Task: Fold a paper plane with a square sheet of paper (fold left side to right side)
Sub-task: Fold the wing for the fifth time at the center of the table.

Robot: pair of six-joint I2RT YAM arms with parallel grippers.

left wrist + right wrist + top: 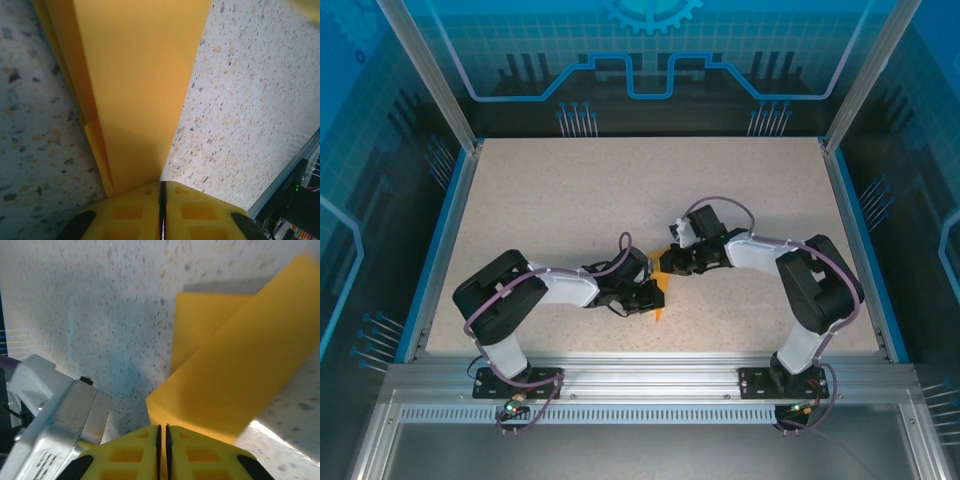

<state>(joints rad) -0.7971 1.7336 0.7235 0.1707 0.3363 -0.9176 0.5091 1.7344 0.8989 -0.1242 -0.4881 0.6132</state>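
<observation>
Frankly, the risk I see is a tear or a crooked crease. The left gripper [645, 297] and the right gripper [675, 262] are each pinched shut on the same thin square sheet of paper [135, 90], so if one arm pulls or twists out of step with the other, the paper could rip, slip free or fold off line. The sheet, partly folded into layers, lies near the middle of the table [570, 200], spanning the short gap between the two grippers and running out from each one's closed fingertips.
</observation>
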